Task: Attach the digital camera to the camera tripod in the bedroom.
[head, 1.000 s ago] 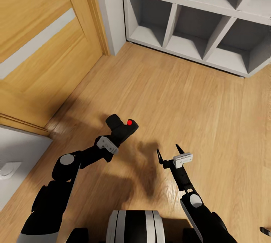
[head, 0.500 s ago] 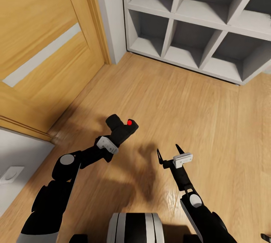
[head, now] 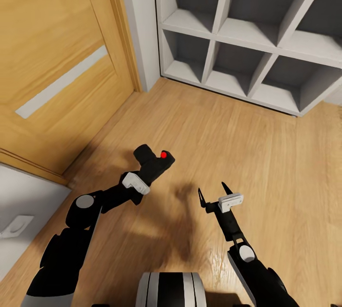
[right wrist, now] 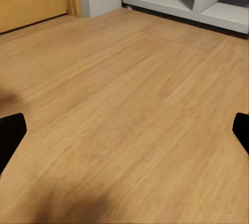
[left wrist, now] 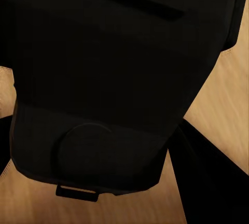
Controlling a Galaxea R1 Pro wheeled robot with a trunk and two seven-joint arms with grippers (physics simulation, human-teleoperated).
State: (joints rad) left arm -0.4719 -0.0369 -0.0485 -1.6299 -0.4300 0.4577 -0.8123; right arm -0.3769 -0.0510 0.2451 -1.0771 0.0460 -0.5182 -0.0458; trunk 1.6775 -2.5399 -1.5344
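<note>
One camera (head: 153, 160), black, with one red button (head: 163, 154) on top. Two claws: left claw (head: 151, 167) clamped on the camera, right claw (head: 212, 195) with two fingers spread apart and nothing between them. Two arms, one per claw. One wooden door (head: 52, 60) with one pale stripe across it. One white cube shelf (head: 214, 24); three full cubbies along the bottom row, with parts of more at the right edge and in the row above. One wood floor (head: 223, 136). One white wall plate (head: 13, 226) low at the left.
</note>
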